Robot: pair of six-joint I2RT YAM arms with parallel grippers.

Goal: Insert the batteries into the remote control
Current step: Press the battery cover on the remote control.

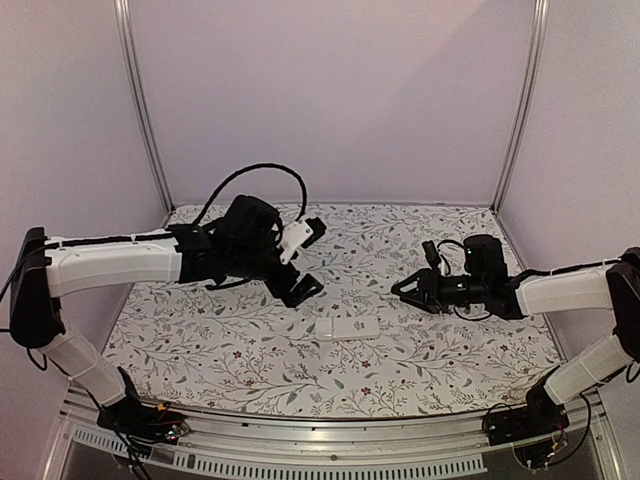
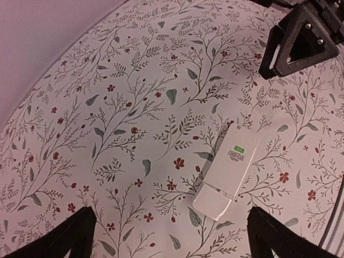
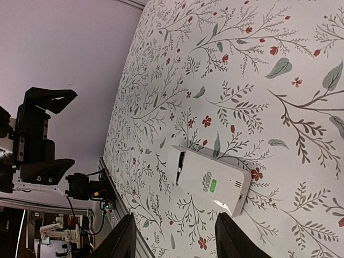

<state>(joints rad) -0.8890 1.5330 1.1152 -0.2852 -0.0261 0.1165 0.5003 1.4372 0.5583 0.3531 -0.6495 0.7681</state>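
Observation:
The white remote control (image 1: pixel 347 327) lies face down on the floral table, its back with a green label up (image 2: pixel 230 161). Its battery cover (image 2: pixel 213 202) sits at one end, slightly ajar, with a dark slit (image 3: pixel 179 167) along its edge. No loose batteries show; they are hidden or out of view. My left gripper (image 1: pixel 311 260) is open and empty, raised above and left of the remote; its fingertips (image 2: pixel 72 236) frame the bottom of the left wrist view. My right gripper (image 1: pixel 408 290) is open and empty, to the right of the remote (image 3: pixel 212 181).
The table is covered by a floral cloth (image 1: pixel 230 350) inside a walled booth. The metal front rail (image 1: pixel 330 440) runs along the near edge. The left arm's black cable (image 1: pixel 250 172) loops above the table.

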